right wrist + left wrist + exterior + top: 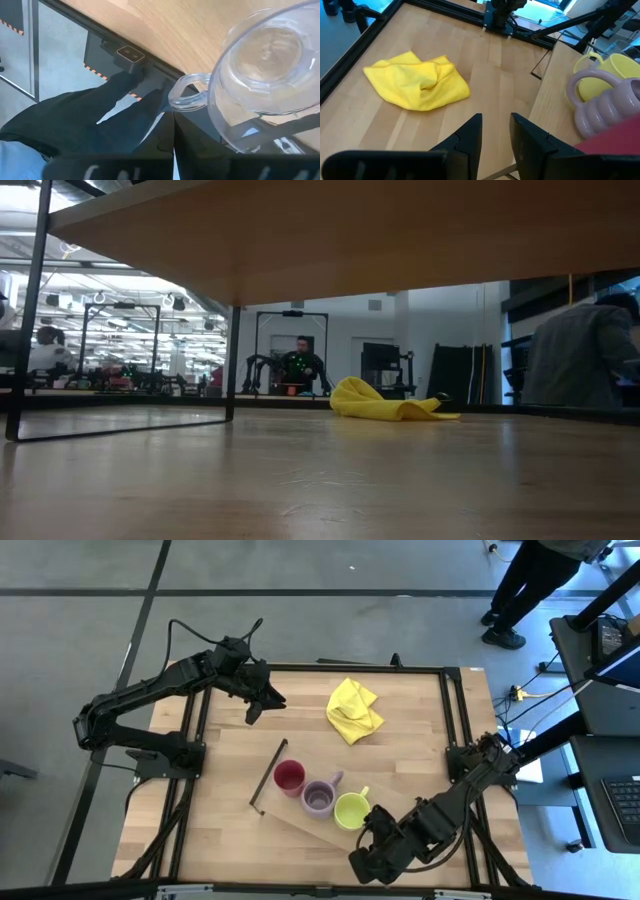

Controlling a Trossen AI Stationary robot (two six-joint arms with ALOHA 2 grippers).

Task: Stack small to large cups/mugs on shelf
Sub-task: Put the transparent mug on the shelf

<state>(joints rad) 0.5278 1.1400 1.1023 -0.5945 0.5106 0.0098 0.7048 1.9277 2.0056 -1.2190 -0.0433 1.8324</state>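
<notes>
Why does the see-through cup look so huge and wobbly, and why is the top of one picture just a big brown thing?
Right wrist view: the clear glass mug sits close to the lens, bending what lies behind it. Low view: the shelf fills the top from beneath; the yellow cloth lies beyond.

Overhead view straight down, low view under the shelf [350, 240], both share yellow cloth [354, 710] (wrists closer)

The shelf [330, 240] fills the low view's top, hiding the mugs upon it. The glass mug [265, 75] is cut off in the right wrist view, its grip in sight.
</notes>
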